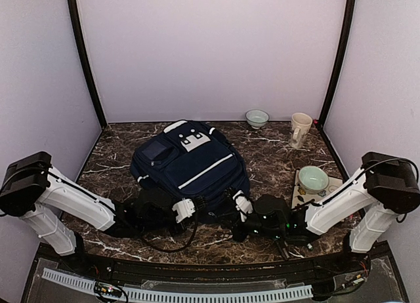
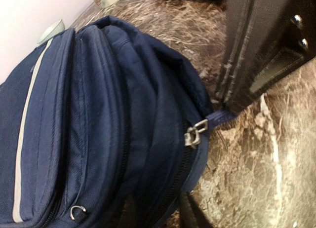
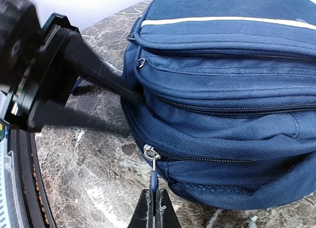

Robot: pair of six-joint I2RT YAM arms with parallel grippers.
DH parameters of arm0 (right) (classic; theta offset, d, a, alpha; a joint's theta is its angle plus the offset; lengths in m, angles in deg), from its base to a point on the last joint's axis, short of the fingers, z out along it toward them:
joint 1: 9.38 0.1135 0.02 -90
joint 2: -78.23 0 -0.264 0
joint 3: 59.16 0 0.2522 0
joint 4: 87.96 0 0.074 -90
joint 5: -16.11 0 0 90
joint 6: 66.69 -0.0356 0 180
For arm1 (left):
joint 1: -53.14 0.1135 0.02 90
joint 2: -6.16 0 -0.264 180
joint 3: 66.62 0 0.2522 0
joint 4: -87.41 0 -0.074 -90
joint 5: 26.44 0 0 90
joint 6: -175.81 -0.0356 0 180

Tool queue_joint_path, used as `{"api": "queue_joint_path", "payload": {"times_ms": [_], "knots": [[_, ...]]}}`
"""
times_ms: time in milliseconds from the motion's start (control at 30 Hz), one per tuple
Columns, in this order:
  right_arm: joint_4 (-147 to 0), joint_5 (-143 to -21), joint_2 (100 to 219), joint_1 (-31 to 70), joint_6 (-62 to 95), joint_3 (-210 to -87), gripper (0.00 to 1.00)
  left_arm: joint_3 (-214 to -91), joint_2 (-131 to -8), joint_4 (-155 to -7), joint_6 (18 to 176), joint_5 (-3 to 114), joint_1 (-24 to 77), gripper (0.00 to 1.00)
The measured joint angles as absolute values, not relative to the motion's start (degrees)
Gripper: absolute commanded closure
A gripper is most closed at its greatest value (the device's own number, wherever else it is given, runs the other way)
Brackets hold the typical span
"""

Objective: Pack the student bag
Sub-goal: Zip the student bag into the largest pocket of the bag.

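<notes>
The student bag [image 1: 190, 162] lies flat mid-table, navy with a white stripe [image 3: 222, 21]. At its near edge my right gripper [image 3: 154, 192] is shut on the blue tab of a zipper pull [image 3: 151, 155]; the zip behind the slider looks closed. In the left wrist view that same pull [image 2: 196, 133] stretches towards the right gripper's black body [image 2: 266, 45]. My left gripper [image 2: 158, 215] sits beside it at the bag's near edge. Its two black fingers [image 3: 98, 72] straddle a fold of bag fabric, with both tips touching the cloth.
A pale bowl [image 1: 256, 117] and a cream mug [image 1: 300, 129] stand at the back right. A green bowl [image 1: 314, 179] rests on a flat cream board [image 1: 296, 199] at the right, close to my right arm. Walls enclose three sides.
</notes>
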State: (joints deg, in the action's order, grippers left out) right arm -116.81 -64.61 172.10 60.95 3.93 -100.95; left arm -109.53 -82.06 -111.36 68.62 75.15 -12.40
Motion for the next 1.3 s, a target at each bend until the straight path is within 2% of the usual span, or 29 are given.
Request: {"api": "queue_joint_path", "payload": {"times_ms": [33,67,533,1033,1100,1233,1300], "knots": [[-116.6,-64.4,171.9,60.9,3.8,-100.8,1.00,-109.5,-82.3,-111.9,68.1,75.7,-12.4,0.98],[-116.3,-63.9,171.5,60.7,3.6,-100.6,1.00,-109.5,-82.3,-112.3,68.0,76.1,-12.3,1.00],[-111.5,-57.0,164.6,55.6,2.0,-98.5,1.00,-107.1,-76.9,-112.8,67.2,76.5,-12.4,1.00],[-113.0,-59.0,167.2,44.2,0.3,-97.9,1.00,-103.7,-68.9,-108.7,70.6,77.8,-12.4,1.00],[-113.5,-60.3,167.5,43.9,0.7,-97.9,1.00,-103.7,-68.8,-108.5,71.0,77.8,-12.4,0.94],[-113.8,-64.0,167.6,43.7,1.8,-97.8,1.00,-103.8,-68.4,-106.9,71.8,77.6,-12.5,0.68],[-113.7,-65.2,167.6,44.2,2.3,-97.8,1.00,-103.9,-67.5,-106.3,71.9,77.2,-12.7,0.58]]}}
